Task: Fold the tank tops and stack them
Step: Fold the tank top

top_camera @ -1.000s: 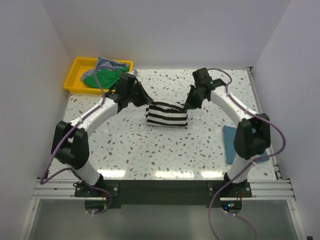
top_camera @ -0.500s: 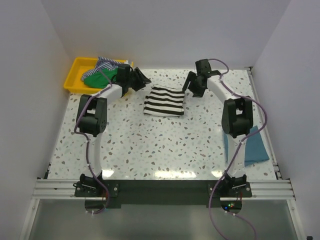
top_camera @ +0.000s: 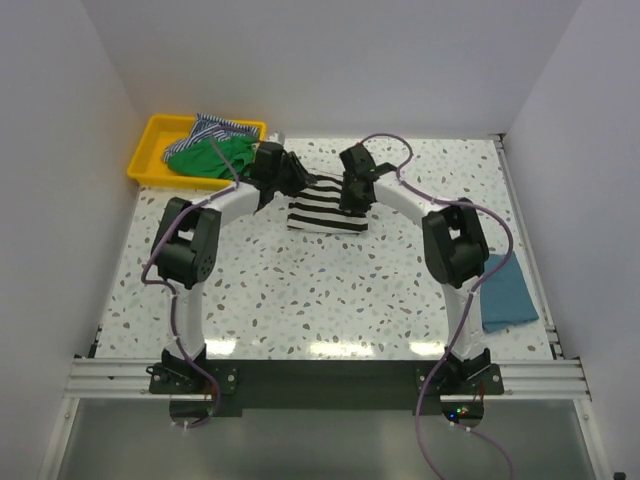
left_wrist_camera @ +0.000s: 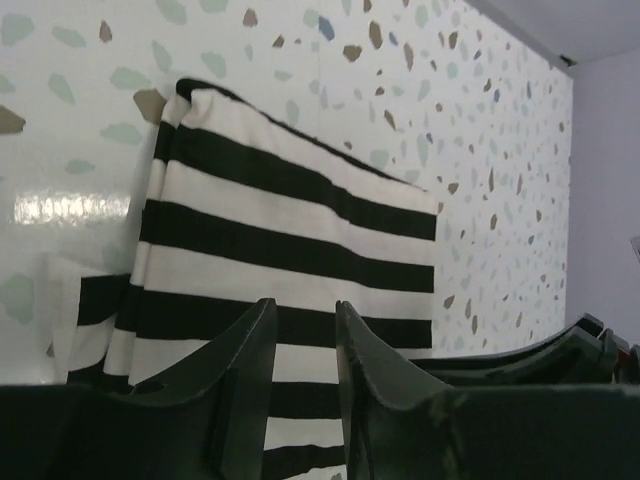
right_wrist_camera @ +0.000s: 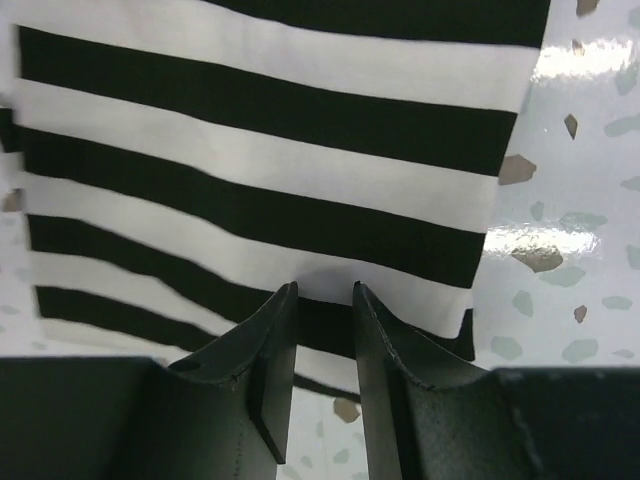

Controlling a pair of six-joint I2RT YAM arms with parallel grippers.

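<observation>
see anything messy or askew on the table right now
The crumpled green cloth tank top lies inside the yellow plastic tray, and the folded black-and-white striped tank top lies slightly askew.

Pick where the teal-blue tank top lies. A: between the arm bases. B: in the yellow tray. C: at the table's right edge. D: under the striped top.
C: the teal-blue tank top sits at the far right, well apart from the striped top.

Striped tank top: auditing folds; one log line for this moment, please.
striped tank top: folded, far centre | left pincer: over it, jaws narrow, grip unclear | right pincer: same
</observation>
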